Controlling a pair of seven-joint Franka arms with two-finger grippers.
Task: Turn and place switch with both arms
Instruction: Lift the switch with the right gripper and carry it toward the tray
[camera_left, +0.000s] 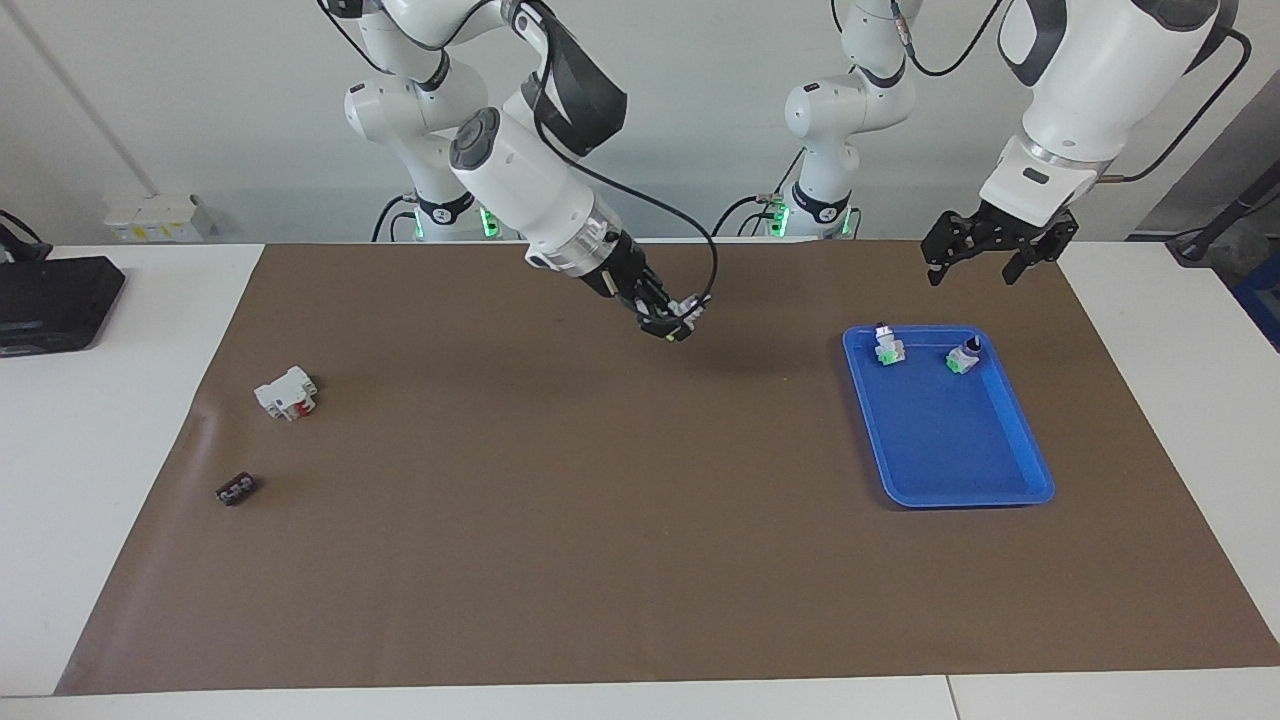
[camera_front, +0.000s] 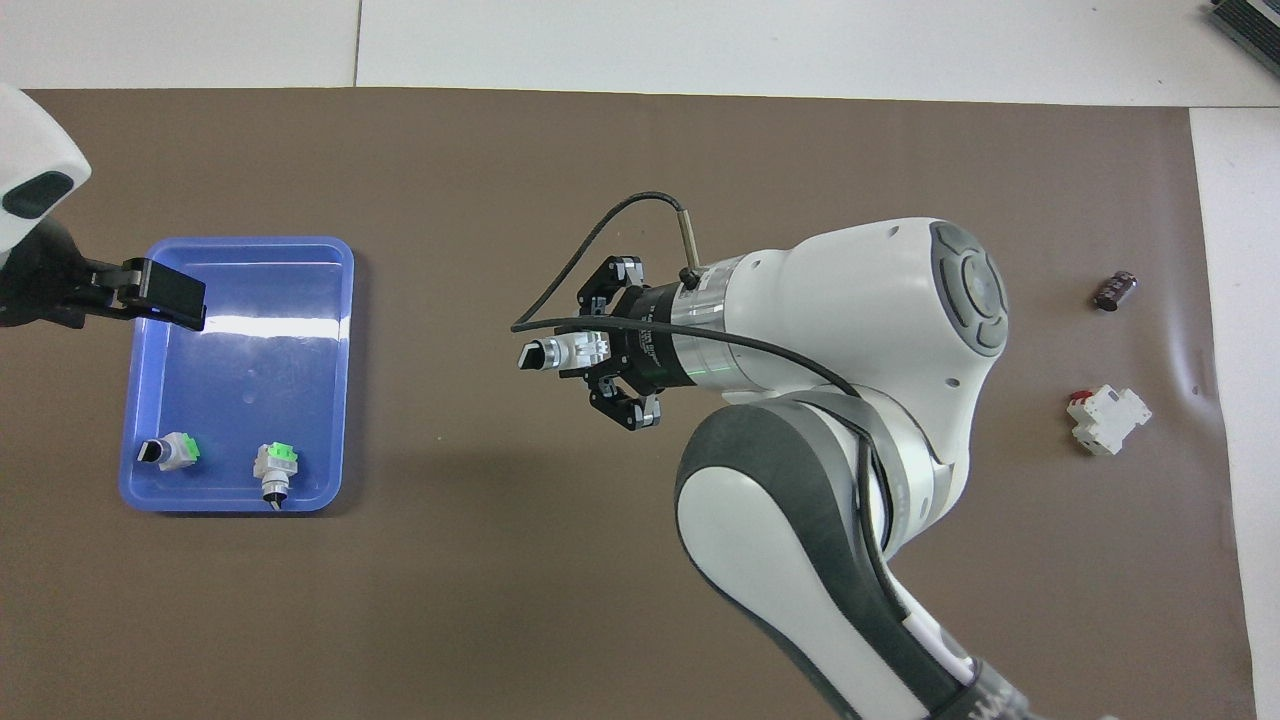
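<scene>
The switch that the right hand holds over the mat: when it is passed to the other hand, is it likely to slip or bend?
Probably stiff: the switch looks like hard moulded plastic. It seems light, since the right hand carries it in the air by its body alone. Its smooth faces and small size leave little to hold, so it might slip or twist.

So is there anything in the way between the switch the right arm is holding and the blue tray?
Nothing visible. The right gripper holds the switch up over bare brown mat. Toward the blue tray only open mat shows. Two other switches sit at the tray's robot-side end, and the left gripper hangs open above the tray.
</scene>
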